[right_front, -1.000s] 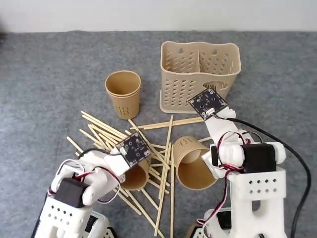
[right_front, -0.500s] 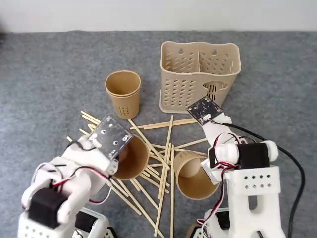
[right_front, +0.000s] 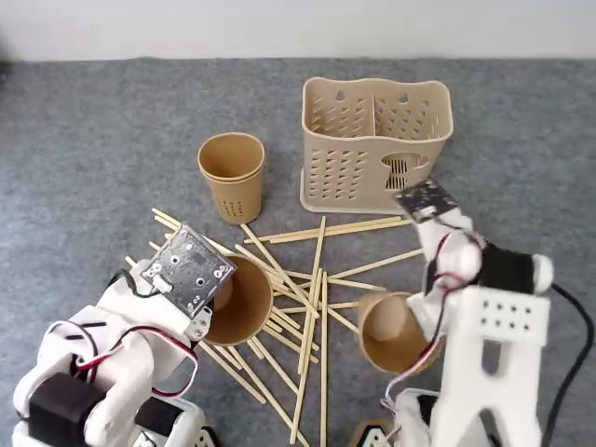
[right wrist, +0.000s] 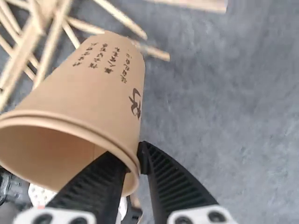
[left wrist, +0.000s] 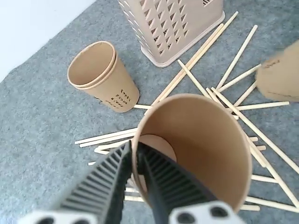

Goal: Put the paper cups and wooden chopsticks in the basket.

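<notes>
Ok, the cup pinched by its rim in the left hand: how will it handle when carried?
Probably light: the left hand holds the cup by one thin wall alone. Its paper may flex or dent where it is pinched. Gripped at a single point and tilted, it could swing or slip.

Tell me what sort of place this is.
Probably a tabletop robot test bench, not a kitchen: a grey felt-like mat against a plain white wall, the left gripper and right gripper each pinching a paper cup by its rim, wooden chopsticks strewn before a beige basket.
</notes>
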`<state>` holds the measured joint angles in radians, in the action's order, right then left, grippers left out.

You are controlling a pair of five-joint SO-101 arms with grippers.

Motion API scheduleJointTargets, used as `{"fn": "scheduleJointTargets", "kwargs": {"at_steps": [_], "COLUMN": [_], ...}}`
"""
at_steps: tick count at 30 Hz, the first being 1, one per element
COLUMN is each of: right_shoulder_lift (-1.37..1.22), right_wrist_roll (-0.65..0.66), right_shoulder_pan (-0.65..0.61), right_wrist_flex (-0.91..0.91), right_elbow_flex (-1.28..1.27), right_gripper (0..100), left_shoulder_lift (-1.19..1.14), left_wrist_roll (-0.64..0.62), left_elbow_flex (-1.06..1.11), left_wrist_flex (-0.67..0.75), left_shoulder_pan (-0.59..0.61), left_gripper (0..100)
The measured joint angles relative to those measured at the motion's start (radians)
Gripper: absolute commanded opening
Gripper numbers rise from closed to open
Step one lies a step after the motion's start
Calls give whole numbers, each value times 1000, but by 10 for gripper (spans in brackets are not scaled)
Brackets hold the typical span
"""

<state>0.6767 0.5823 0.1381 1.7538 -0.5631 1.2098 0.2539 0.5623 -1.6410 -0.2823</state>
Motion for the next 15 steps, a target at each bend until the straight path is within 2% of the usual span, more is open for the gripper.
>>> {"fn": "scheduleJointTargets", "kwargs": {"at_steps": [6, 15], "right_shoulder_lift": [-126, -198], "right_wrist_roll": [26, -94], "right_shoulder_pan": [26, -161], "right_wrist_flex": [-6, -8], "right_elbow_flex": [0, 83], "right_gripper": [10, 15], "left_shoulder_lift": [0, -6], "left_wrist_roll": [-92, -129], "left_elbow_flex": [-3, -61], "left_wrist_flex": [32, 64], "left_shoulder_pan": [0, 0], "left_gripper": [15, 15]}}
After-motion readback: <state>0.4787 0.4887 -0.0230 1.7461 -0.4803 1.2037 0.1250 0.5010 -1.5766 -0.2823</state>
